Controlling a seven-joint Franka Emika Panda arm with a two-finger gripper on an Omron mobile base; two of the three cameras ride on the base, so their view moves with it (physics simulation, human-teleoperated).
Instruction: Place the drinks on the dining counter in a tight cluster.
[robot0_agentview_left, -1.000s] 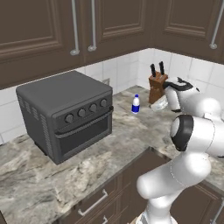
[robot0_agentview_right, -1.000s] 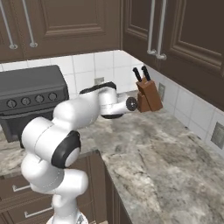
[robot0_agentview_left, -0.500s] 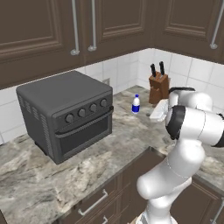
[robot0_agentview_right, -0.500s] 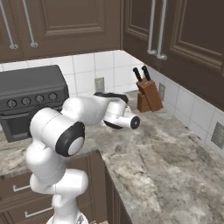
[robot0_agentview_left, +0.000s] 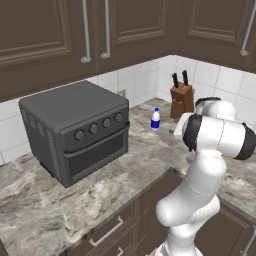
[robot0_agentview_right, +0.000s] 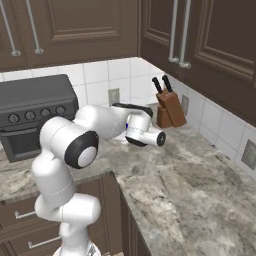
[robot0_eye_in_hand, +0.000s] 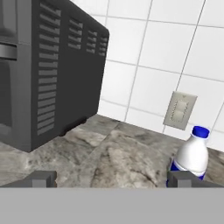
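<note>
**Risk of knocking over the white bottle**

Standing upright on the dining counter (robot0_agentview_left: 150, 150), near the tiled wall, between toaster oven (robot0_agentview_left: 75, 130) and knife block (robot0_agentview_left: 181, 100): white bottle with blue cap (robot0_eye_in_hand: 191, 155). Gripper (robot0_eye_in_hand: 111, 178) with jaws wide open, holding nothing, bottle off-centre, just behind the right fingertip (robot0_eye_in_hand: 180, 178). Could hit the bottle with that finger and tip it if advancing without first centring.

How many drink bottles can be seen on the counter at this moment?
1. The white bottle with blue cap stands upright on the stone counter, between the toaster oven and the knife block, near the tiled wall. Others may be hidden behind the arm.
</note>
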